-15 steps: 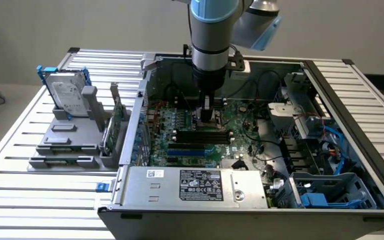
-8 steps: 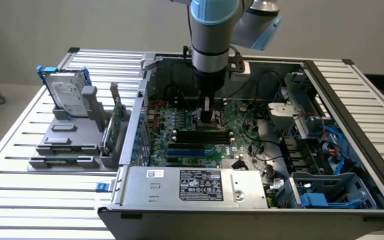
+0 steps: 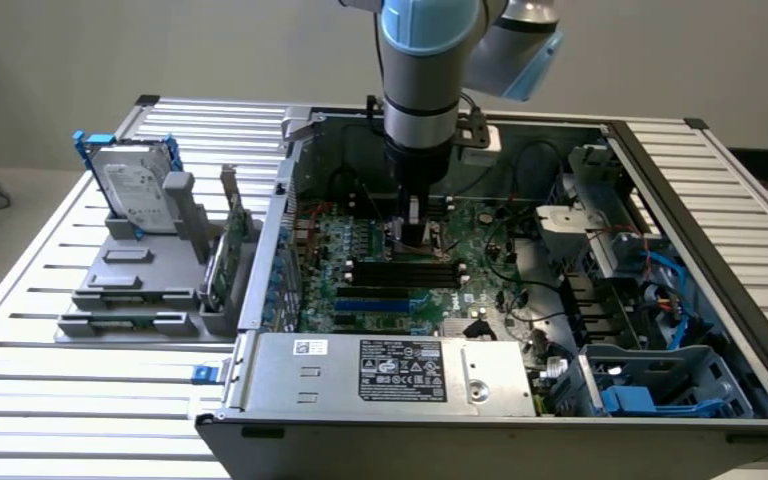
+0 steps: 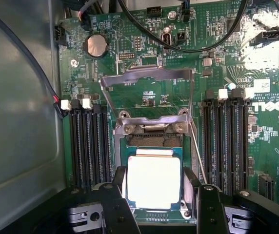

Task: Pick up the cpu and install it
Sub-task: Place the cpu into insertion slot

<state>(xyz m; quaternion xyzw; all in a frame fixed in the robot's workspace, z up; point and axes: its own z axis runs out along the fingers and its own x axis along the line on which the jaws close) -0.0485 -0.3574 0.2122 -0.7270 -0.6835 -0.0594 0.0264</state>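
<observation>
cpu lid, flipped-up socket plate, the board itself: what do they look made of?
The lid of the cpu looks like metal: pale silvery, satin, with even glare. The load plate is probably stamped steel: bare grey, thin, bent edges. The motherboard looks like green-coated laminate, with white print and solder points.

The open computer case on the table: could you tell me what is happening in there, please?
The robot arm reaches down into the computer case, with its gripper low over the motherboard. The cpu lies at the socket, whose metal cover plate stands flipped open, and the gripper sits right over it. The cpu looks gripped.
</observation>
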